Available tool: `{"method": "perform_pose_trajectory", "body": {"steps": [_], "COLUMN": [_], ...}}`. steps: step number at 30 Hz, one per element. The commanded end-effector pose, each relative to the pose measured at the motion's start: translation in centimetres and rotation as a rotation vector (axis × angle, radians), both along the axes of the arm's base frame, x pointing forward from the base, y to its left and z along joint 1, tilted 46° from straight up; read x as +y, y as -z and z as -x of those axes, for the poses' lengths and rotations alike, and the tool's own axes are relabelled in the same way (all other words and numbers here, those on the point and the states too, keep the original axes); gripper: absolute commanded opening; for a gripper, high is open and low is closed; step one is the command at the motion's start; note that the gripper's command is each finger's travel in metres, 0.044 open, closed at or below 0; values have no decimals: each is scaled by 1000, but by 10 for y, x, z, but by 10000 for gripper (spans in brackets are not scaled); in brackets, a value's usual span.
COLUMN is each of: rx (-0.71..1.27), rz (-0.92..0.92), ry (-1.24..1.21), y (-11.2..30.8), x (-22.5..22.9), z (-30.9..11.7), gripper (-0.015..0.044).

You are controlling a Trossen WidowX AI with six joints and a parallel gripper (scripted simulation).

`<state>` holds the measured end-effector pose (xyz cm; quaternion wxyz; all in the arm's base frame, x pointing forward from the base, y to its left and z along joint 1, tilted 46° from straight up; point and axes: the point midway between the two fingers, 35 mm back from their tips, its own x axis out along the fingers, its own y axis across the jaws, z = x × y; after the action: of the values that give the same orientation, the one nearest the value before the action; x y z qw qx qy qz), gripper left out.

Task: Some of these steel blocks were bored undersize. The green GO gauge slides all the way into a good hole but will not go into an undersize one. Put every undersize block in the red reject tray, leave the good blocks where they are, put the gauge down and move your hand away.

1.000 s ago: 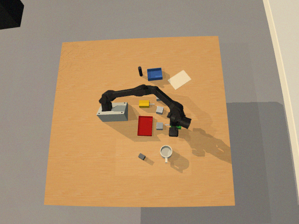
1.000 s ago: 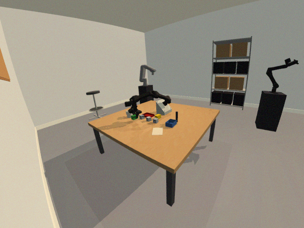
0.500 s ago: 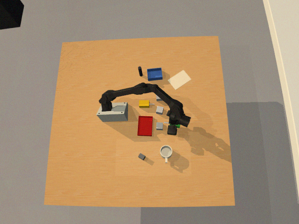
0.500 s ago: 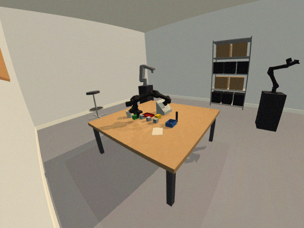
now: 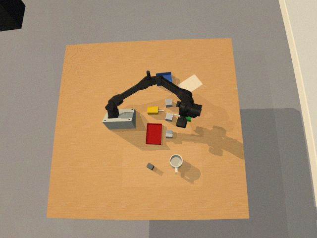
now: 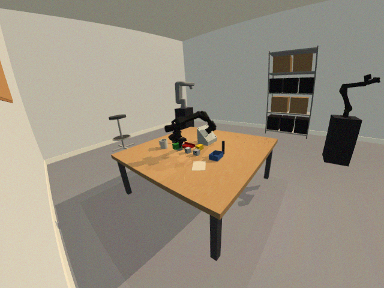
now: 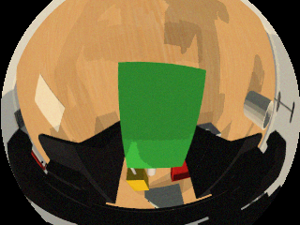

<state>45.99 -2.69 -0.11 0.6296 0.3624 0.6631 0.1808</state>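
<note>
My gripper (image 5: pixel 184 117) (image 7: pixel 153 122) is shut on the green GO gauge (image 5: pixel 188 119) (image 6: pixel 176 146) (image 7: pixel 161 100). The gauge's pin (image 5: pixel 177 114) points toward the middle steel block (image 5: pixel 169 117), its tip just short of the block from above; its exact height is unclear. Another steel block (image 5: pixel 168 102) (image 6: pixel 196 152) stands on the paper side, and a third (image 5: pixel 169 134) stands beside the red reject tray (image 5: pixel 153 134) (image 6: pixel 188 144) (image 7: pixel 180 173). The tray is empty. The block holes are too small to judge.
A yellow gauge (image 5: pixel 152 110) (image 6: pixel 199 147) (image 7: pixel 137 184) lies near the blocks. A blue tray (image 5: pixel 165 77) (image 6: pixel 216 155), a black cylinder (image 5: pixel 148 74) (image 6: pixel 223 147) and paper (image 5: pixel 191 83) (image 6: pixel 198 165) are on one side; a mug (image 5: pixel 176 160) (image 7: pixel 259 109) and dark block (image 5: pixel 150 166) on the other.
</note>
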Motion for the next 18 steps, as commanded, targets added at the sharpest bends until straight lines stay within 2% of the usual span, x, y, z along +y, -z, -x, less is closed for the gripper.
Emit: {"method": "perform_pose_trajectory", "body": {"steps": [1,18], "rx": [18,12], "rz": [-5,-6], "ry": [8,3], "y": [5,24], "x": [4,21], "z": [0,-2], "gripper": [0,0]}}
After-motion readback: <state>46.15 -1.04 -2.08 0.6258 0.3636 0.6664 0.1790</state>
